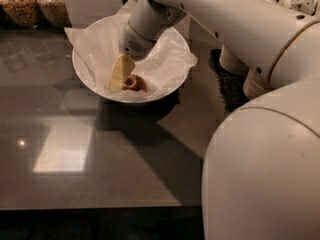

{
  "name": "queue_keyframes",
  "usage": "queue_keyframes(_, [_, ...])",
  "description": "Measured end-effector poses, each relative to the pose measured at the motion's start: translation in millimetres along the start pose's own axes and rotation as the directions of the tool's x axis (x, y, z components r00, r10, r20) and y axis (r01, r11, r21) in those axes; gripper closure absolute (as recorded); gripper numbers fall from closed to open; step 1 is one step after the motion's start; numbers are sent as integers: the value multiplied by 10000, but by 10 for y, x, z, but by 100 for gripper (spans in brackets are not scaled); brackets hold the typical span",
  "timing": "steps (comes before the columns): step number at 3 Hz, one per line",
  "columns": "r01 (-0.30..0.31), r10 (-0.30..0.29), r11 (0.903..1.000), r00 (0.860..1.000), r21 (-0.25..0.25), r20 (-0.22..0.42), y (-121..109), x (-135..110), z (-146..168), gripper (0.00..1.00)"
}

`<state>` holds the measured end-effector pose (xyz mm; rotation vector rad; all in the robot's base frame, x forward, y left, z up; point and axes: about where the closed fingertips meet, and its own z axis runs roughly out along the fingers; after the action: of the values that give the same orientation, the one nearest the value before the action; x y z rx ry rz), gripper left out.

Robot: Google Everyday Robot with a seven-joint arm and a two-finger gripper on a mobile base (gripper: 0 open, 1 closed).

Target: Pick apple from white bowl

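- Found the gripper (121, 80) lowered inside the white bowl (76, 70), its pale yellowish lower part slanting down toward the bottom, left of centre.
- Could not tell how wide the gripper stood, nor whether it held anything.
- Spotted the apple (135, 83) low in the bowl, lying on the paper just beside the gripper on its right side.
- Saw only a small reddish part of the apple, and could not tell whether it touched the gripper or sat a little apart.
- Noted the crinkled white paper (167, 64) lining the bowl, with corners poking out past the rim at the upper left and at the right.
- Traced the arm (225, 19) from the upper right across the bowl's far rim, ending in a rounded wrist housing (142, 26) above the bowl's middle.
- Saw the robot's large white body (265, 174) filling the lower right.
- Placed the bowl on a dark glossy table (100, 184), with a bright patch of reflected light (62, 153) in front of it and to the left.
- Made out jars (20, 4) of brownish food behind the bowl at the upper left.
- Made out stacks of beige bowls (234, 63) right of the white bowl, partly hidden under the arm, beside a dark mat (226, 86).
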<state>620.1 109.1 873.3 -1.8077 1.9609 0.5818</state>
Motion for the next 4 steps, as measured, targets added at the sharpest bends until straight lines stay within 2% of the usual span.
queue_keyframes(1, [-1, 1, 10000, 10000, -1, 0, 0, 1, 0, 0])
queue_keyframes(2, [-736, 745, 9970, 9964, 225, -415, 173, 223, -76, 0])
queue_keyframes(3, [-740, 748, 9970, 9963, 223, -413, 173, 225, -76, 0])
queue_keyframes(4, [-1475, 1476, 9890, 9890, 41, -125, 149, 516, -59, 0])
